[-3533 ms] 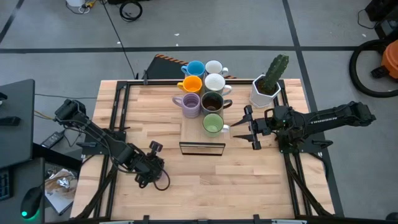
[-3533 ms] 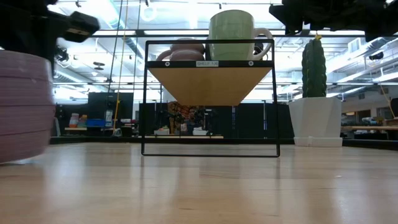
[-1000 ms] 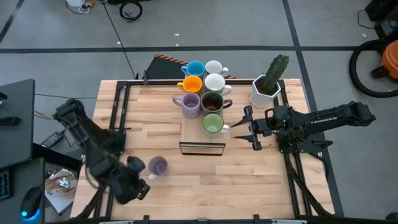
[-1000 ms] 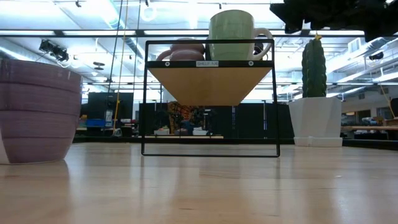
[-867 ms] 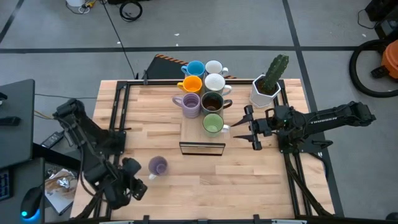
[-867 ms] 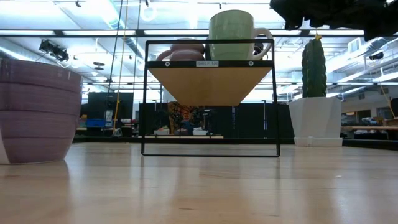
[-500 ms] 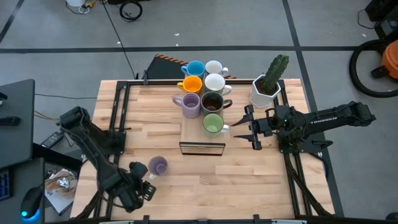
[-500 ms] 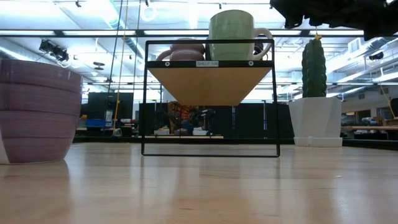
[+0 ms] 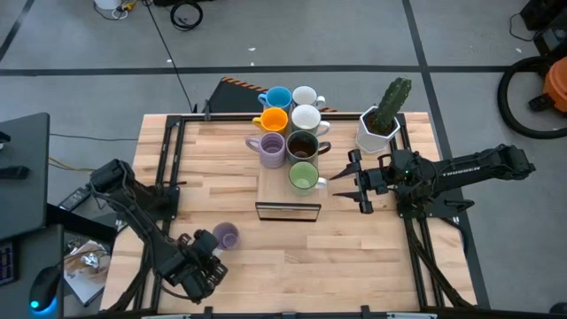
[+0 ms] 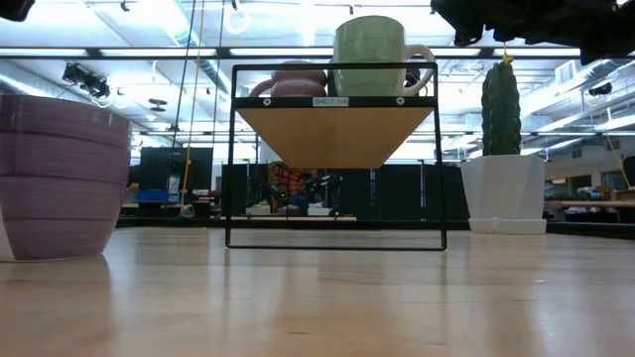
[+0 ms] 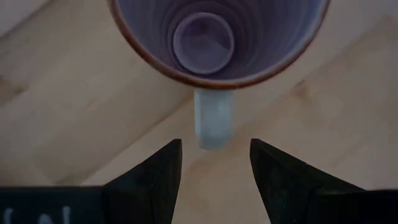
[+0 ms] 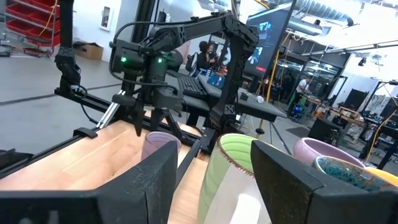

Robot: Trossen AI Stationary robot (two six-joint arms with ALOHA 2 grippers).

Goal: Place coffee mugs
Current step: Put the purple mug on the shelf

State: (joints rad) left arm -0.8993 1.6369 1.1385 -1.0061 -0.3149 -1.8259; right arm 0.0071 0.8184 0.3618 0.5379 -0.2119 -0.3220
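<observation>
On top of the little black-framed wooden shelf (image 9: 288, 188) sit seven of the coffee mugs, bunched together: light blue mug (image 9: 278, 97), two white ones (image 9: 306, 118), orange mug (image 9: 274, 120), a lavender mug (image 9: 270, 149), dark brown mug (image 9: 302, 144) and green mug (image 9: 303, 176) closest to the shelf's front edge. The eighth one, the loose lavender mug (image 9: 227, 236), stands upright on the wooden surface (image 9: 354, 248), well apart from the shelf, off its front-left corner.

Left tool (image 9: 206, 257) is beside that loose mug, on its handle side. In the wrist view its fingers (image 11: 159, 177) are spread apart, one on each side of the mug's pale handle (image 11: 213, 126), not touching it. You can see straight down into the cup.

Right tool (image 9: 354, 184) hangs just beside the shelf, next to the green mug, fingers apart and holding nothing. White cactus pot (image 9: 377, 131) stands just behind it, off the shelf's right side.
</observation>
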